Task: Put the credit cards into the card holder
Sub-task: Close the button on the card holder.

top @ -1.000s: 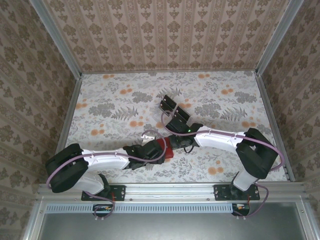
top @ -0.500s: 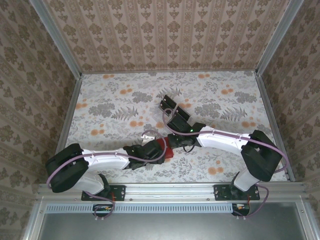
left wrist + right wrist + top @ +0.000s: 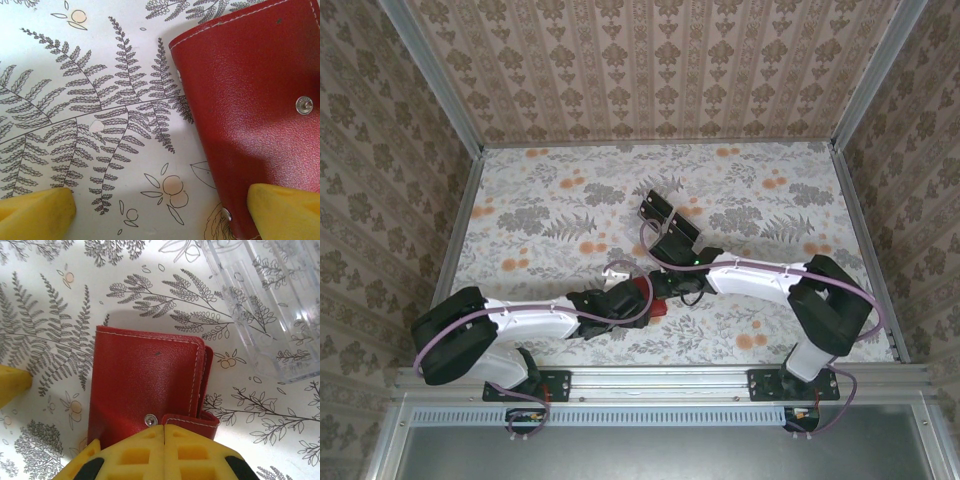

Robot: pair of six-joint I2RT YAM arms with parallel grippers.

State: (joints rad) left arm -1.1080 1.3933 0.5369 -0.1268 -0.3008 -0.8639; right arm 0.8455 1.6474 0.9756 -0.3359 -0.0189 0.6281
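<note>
Just near-left of the closed card holder (image 3: pixel 145 380), the left gripper (image 3: pixel 160 214) is spread wide, one fingertip over its corner, the right gripper (image 3: pixel 164 435), fingers together, sits at its snap edge, and the credit cards (image 3: pixel 658 205) lie beyond it, probably easier for the right arm.

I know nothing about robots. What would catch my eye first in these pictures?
The bright red card holder stands out first, lying closed in the middle of the flowery table. The right hand has its yellow fingers pressed together at the holder's snap flap. The left hand is spread open, with one finger on the holder's corner. Just beyond lie the black cards.
</note>
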